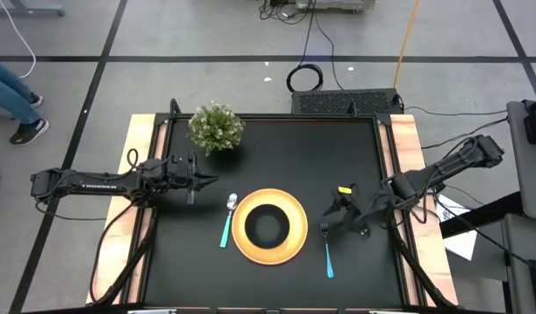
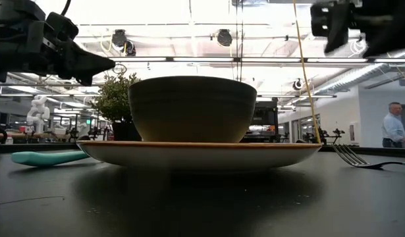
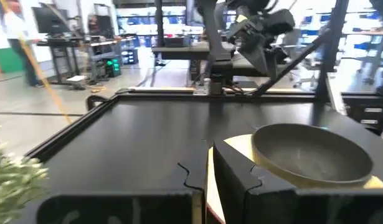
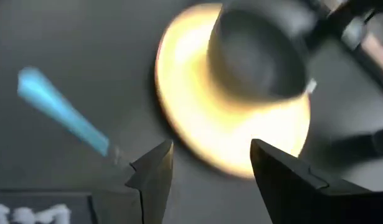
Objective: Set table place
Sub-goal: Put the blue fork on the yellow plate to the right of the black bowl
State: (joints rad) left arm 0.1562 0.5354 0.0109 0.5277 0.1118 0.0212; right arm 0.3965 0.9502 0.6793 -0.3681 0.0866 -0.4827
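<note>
On the black surface a yellow plate holds a black bowl, with a spoon left and fork right; the empty right hand is open above the fork, the left hand closed near the plant.

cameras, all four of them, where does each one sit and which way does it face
High view: overhead, straight down on the table; both arms show, left gripper, right gripper.
Low view: at tabletop height, level across the plate and bowl; both arms hang above.
Left wrist view: over the table toward the far arm; its shut fingers show.
Right wrist view: down at the fork; its open fingers show.
All share plate and bowl.
</note>
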